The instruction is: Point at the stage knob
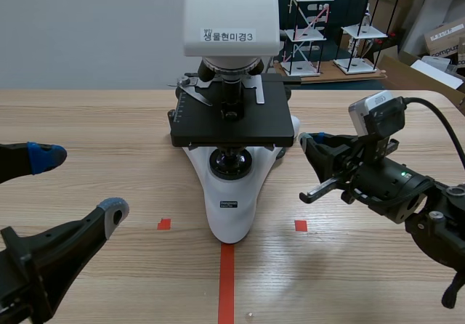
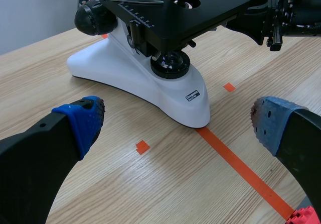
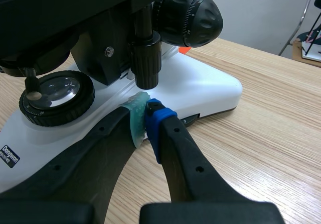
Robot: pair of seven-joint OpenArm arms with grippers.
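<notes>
The pale wooden table (image 1: 87, 120) bore a white-bodied microscope (image 1: 231, 208) with a flat black stage. The left gripper (image 1: 80, 184) sat well short of it, fingers spread, empty. The right gripper (image 3: 147, 108) had its fingers clenched together on nothing. Just above their tips hung the black ribbed cylindrical stage knob (image 3: 145, 61).

Wooden table (image 1: 87, 120) across the near and middle scene. Past its far edge, at the right, small racks (image 1: 304, 33) of white shelves on black rods, upright on a brown board (image 1: 327, 75). Further right, cardboard boxes (image 1: 445, 37). Far left, plain grey wall (image 1: 87, 26).
</notes>
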